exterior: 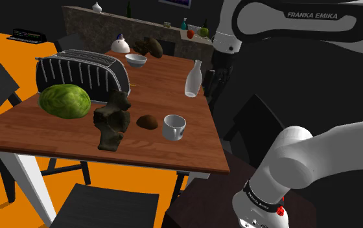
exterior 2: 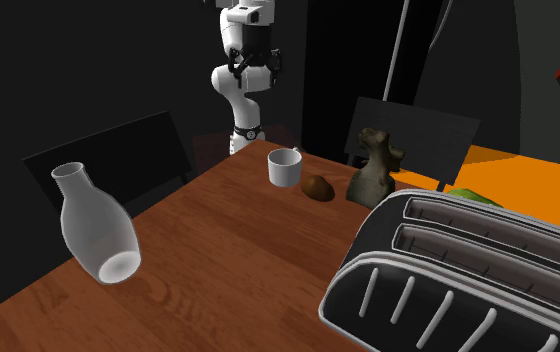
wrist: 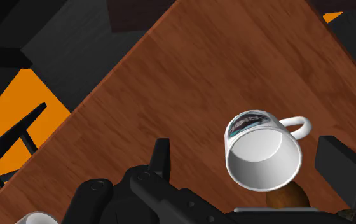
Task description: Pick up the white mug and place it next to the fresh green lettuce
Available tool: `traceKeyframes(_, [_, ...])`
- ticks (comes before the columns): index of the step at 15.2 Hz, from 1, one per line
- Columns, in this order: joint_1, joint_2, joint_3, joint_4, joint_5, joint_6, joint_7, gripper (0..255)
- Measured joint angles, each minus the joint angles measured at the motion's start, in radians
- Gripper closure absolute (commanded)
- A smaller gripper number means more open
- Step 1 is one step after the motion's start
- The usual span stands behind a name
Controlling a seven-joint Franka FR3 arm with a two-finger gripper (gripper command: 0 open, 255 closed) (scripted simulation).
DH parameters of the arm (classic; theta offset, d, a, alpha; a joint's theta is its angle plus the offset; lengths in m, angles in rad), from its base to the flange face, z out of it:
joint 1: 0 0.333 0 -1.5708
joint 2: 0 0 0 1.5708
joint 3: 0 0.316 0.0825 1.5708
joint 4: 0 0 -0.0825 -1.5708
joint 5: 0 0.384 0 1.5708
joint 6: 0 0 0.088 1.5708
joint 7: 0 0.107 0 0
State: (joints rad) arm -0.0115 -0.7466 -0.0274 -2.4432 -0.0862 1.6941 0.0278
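The white mug (exterior: 174,127) stands upright on the wooden table (exterior: 57,133) near its edge on the shoulder view's right, with a dark print on its side and its handle pointing toward the shoulder camera. The green lettuce (exterior: 65,101) lies at the table's left, in front of the toaster. My black gripper (exterior 2: 252,70) hangs open well above the table, beyond the mug's edge of it. In the wrist view the mug (wrist: 262,151) appears between my spread fingers (wrist: 161,159), far below them and untouched.
A dark animal figurine (exterior: 112,122) and a brown lump (exterior: 147,121) sit between the mug and the lettuce. A large black toaster (exterior: 83,72), a white bottle (exterior: 193,79) and a bowl (exterior: 135,60) stand further back. Dark chairs (exterior: 105,206) surround the table.
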Motion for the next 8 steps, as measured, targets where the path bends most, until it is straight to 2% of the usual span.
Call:
traceKeyframes(3, [-0.002,0.013,-0.007,-0.027,0.004,0.047,0.006,0])
traceKeyframes(8, [-0.007,0.108,-0.027,-0.108,0.027,0.253,0.030,0])
